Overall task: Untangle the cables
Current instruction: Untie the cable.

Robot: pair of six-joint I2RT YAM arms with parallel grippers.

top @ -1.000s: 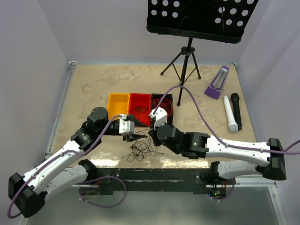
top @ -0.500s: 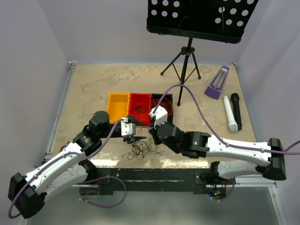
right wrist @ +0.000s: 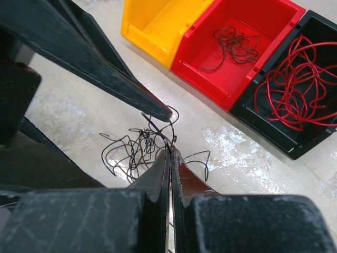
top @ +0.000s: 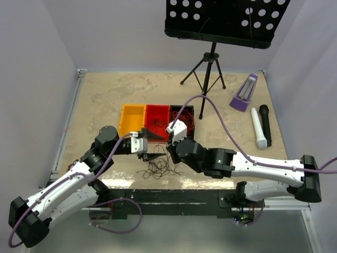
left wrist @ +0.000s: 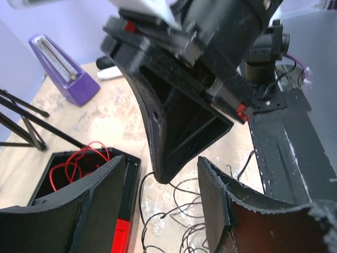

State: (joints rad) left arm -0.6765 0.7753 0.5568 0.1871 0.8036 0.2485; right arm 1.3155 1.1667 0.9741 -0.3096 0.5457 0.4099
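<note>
The right tool (right wrist: 169, 152) is clenched, its two fingers pressed flat together, and a strand of the thin curly brown-black cables (right wrist: 131, 153) appears to be nipped at its very tip. The rest of that loose knot lies on the mottled beige bench (right wrist: 237, 142), directly under the tip and spreading to its left. The left tool (left wrist: 162, 164) is released, its jaws standing apart around the right tool's fingers, with nothing visibly held between them; one of its fingers ends just beside the right tool's tip, above the knot. Beyond both tools, a red plastic bin (right wrist: 202, 87) holds a small clump of similar dark wire, and the black plastic bin (right wrist: 260, 129) next to it holds bright red cables (right wrist: 287, 79). The wire looks almost weightless, springy and prone to snagging on its own curls, so pulling hard would likely tighten the knot or drag it whole. The sensible hold is probably a single free loop or an end at the knot's edge, pinched right at the fingertips.
</note>
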